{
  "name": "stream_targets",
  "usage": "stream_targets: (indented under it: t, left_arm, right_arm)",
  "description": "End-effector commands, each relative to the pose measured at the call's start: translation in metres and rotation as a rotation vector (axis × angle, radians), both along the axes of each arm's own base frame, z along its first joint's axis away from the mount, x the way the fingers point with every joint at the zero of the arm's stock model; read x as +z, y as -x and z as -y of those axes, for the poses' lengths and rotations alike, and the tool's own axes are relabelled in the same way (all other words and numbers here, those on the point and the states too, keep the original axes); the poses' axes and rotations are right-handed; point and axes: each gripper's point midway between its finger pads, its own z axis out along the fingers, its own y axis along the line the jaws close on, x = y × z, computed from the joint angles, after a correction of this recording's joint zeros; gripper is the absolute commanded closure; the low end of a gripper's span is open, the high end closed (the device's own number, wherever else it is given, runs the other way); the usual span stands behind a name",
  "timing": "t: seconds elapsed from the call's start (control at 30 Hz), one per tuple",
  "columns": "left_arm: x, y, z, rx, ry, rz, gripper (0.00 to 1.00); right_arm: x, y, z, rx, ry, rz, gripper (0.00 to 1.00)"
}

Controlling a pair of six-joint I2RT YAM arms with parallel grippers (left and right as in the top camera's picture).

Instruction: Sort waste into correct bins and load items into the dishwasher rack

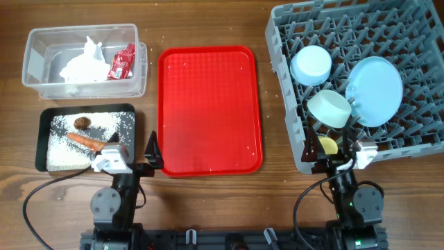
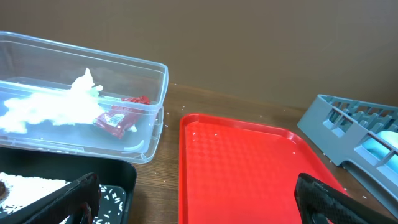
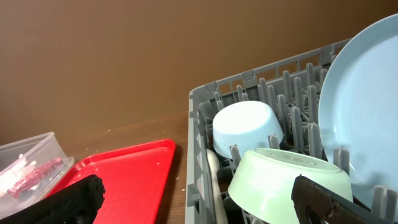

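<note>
Gaping empty are left end effector (image 2: 196,198) and right end effector (image 3: 199,194); rack (image 1: 416,21) holds plate (image 1: 374,90), bowls (image 1: 311,65).

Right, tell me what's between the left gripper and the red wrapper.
Only the clear tub's near wall: the wrapper lies inside it, beside the tissue. The left gripper, jaws open, is raised in front. The tub has no lid, so from above nothing visible blocks it.
</note>
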Motion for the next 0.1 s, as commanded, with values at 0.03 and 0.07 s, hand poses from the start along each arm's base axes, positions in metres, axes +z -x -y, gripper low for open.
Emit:
stream_targets:
  t: [0.03,0.07]
  left_arm:
    - [-0.0026,-0.0003,0.0,-0.005,-0.021,0.004,0.0]
    - [-0.0026,-0.0003,0.0,-0.005,-0.021,0.004,0.0]
  right_arm:
    - [0.0018,0.0006,-0.0017,0.01,-0.008,0.01,0.0]
    - [0.0019,0.0006,-0.0016,0.01,-0.009,0.01,0.0]
